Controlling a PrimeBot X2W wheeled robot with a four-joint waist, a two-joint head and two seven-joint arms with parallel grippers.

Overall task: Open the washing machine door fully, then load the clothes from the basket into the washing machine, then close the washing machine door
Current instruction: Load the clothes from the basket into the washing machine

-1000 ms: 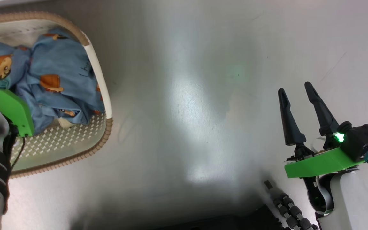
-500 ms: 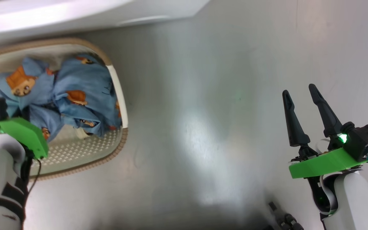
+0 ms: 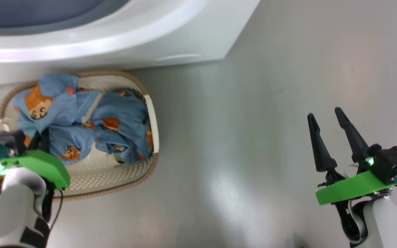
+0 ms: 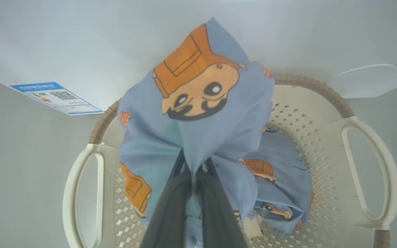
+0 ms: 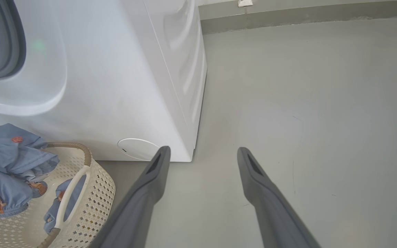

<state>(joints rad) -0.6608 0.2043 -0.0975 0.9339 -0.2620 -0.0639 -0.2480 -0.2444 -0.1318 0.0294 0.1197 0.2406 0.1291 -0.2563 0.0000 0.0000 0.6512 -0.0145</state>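
Note:
My left gripper (image 4: 193, 172) is shut on a bundle of the clothes (image 4: 198, 103), light blue with an orange cartoon face, which hangs bunched over the basket (image 4: 367, 165). In the head view that bundle (image 3: 47, 103) sits at the basket's (image 3: 115, 172) far left, with more clothes (image 3: 122, 131) lying inside. The washing machine (image 3: 150, 41) stands just behind the basket, its grey gasket (image 5: 9, 44) and drum opening uncovered. The washing machine door is out of view. My right gripper (image 3: 324, 112) hovers open and empty over the floor to the right, seen too in its own wrist view (image 5: 202, 148).
The basket stands on a grey floor (image 3: 246, 137) against the machine's front, below a blue label (image 4: 57, 98) and beside a round service cap (image 5: 136, 148). The floor stretches right of the machine to a wall skirting (image 5: 305, 15).
The head camera has tilted up, so the basket slid down and right in the picture and the washing machine came in at the top. The left gripper stays shut on the clothes; the right stays open.

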